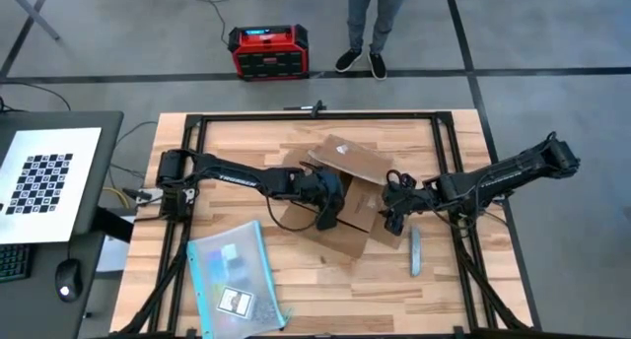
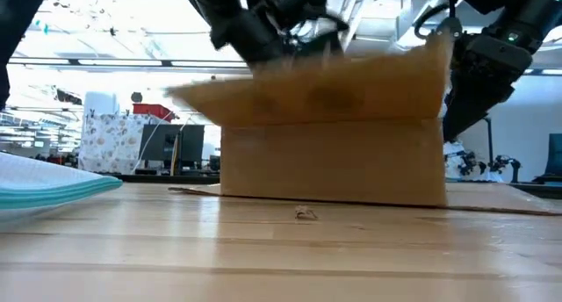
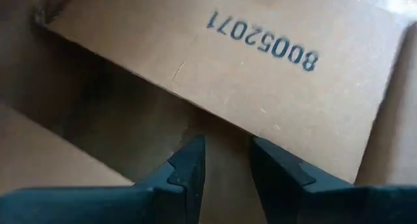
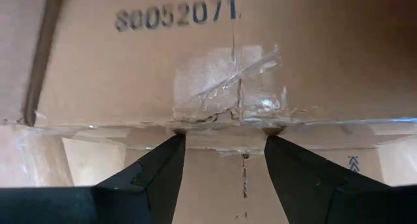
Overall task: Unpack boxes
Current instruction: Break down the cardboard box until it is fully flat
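The brown cardboard box [image 1: 347, 199] stands at the table's middle with its flaps spread open. My left gripper [image 1: 325, 217] reaches in over the box's left side, tilted down, its fingers [image 3: 189, 160] open with a narrow gap. It points at a printed flap [image 3: 260, 74] inside the box. My right gripper [image 1: 394, 219] is at the box's right side, also open, with its fingertips at a taped flap [image 4: 228, 74]. In the low view the box [image 2: 334, 157] rests flat on the table. My left gripper has nothing between its fingers; its tips [image 3: 195, 142] stand right at the printed flap's edge, and I cannot tell whether they touch it. My right gripper sets both fingertips [image 4: 177, 138] against the fold line [image 4: 221, 127] under the taped flap. It comes slanting down from the table's right; nothing is pinched between the fingers.
A clear teal-edged pouch [image 1: 232, 280] lies at the near left of the table, and a narrow grey strip [image 1: 415, 250] lies near the box's right. Beyond the far edge a red and black case [image 1: 268, 51] sits on the floor, with a person's legs [image 1: 370, 24] beside it.
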